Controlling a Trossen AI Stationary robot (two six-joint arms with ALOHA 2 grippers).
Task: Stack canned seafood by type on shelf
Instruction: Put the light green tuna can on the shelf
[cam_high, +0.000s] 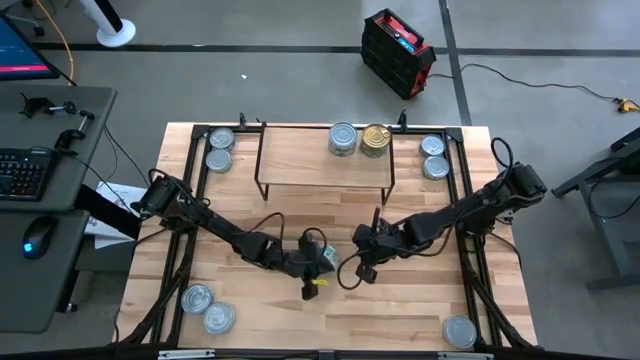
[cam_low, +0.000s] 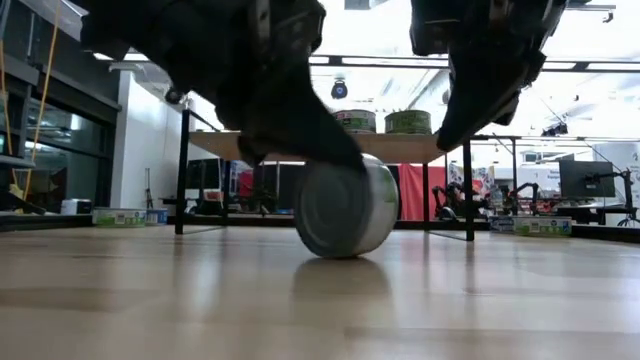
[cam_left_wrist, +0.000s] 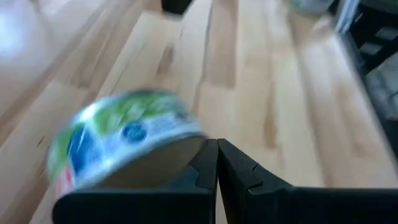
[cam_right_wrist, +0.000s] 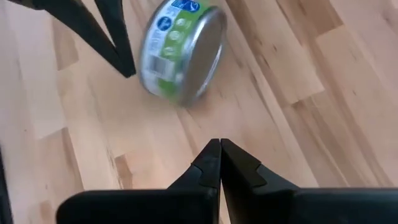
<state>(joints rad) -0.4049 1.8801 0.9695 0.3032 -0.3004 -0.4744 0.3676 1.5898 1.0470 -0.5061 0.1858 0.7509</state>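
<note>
a: two tins already sit on the shelf (cam_high: 300, 150), a silver one (cam_high: 342, 139) and the gold tin (cam_high: 375, 140). where's the one in play?

b: it's a green-labelled tin (cam_low: 345, 205), tipped up on its edge on the worktop (cam_high: 400, 310), in front of the shelf and between my two arms. my left fingers (cam_left_wrist: 217, 163) are clenched together with nothing between them, and the tin is right beside them. i'd say it's free to roll.

a: and your right side?

b: my right fingers (cam_right_wrist: 219, 160) are clenched too, empty, pointing at the tin's lid from close by.

a: so how do you handle it?

b: i reckon i should steady it first. i'd use one set of fingers as a stop, nudge the tin flat with the other, then spread the fingers and take it across its rim. snatching at it on edge risks sending it off towards the tins (cam_high: 208, 308) near the front corner.
</note>
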